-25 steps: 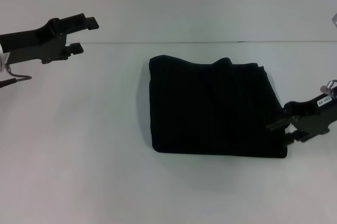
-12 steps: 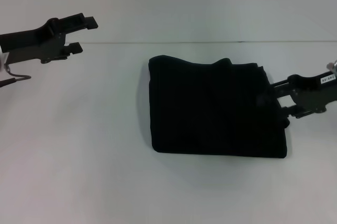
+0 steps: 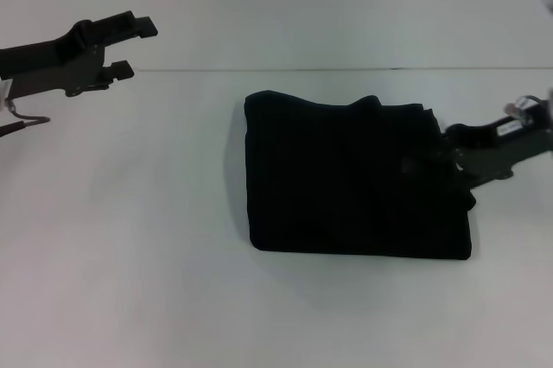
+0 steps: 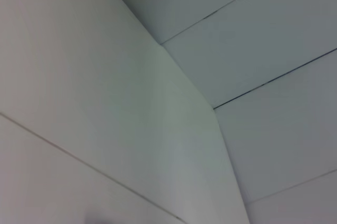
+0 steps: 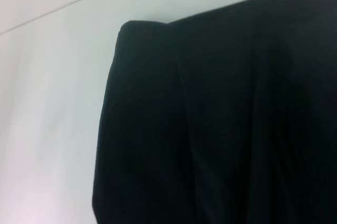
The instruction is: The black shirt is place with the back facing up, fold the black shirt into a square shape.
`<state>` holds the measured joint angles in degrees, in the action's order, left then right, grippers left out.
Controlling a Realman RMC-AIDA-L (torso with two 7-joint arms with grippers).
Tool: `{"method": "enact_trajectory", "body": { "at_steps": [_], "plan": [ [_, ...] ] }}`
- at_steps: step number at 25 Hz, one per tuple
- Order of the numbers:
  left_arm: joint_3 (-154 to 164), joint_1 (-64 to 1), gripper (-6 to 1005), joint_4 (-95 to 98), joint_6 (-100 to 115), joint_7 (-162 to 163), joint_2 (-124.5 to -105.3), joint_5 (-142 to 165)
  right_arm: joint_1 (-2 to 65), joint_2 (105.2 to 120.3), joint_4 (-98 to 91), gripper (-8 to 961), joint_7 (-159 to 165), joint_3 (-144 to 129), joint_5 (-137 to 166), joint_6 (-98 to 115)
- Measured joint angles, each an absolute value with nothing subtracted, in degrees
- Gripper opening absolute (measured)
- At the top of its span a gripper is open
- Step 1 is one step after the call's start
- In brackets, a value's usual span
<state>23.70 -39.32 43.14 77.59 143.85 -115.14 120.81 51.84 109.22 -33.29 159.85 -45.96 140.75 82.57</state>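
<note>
**Black shirt lies folded on a white table, right gripper at its edge**

The black shirt (image 3: 356, 178) rests right of the table's middle, folded into a rough square, with a small bump along its far edge. No lettering shows on the upward face. The right wrist view shows plain dark cloth (image 5: 221, 124) with soft lengthwise creases and 1 rounded corner.

The right gripper (image 3: 451, 163) sits at the shirt's right edge, its tips lost against the dark fabric, but they are apart. A small white label on its body is too small to read.

The left gripper (image 3: 134, 45) hangs raised at the far left, well apart from the shirt, its 2 fingers spread with nothing between them.

The table (image 3: 130, 256) is plain white, meeting a pale wall (image 3: 328, 5) behind. The left wrist view shows pale panels with thin dark seams.
</note>
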Motion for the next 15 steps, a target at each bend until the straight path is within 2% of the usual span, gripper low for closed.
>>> {"method": "enact_trajectory", "body": {
  "at_steps": [9,15],
  "plan": [
    [23.7,-39.2,933,42.9,77.7,143.3,-115.18,120.2,59.5,111.76,-30.6,785,163.7,-55.3,146.5,77.7],
    [23.8,-39.0,933,42.9,77.6,143.2,-115.44,119.0,60.8,112.2,-30.9,785,167.6,-56.3,153.5,78.0]
  ]
}}
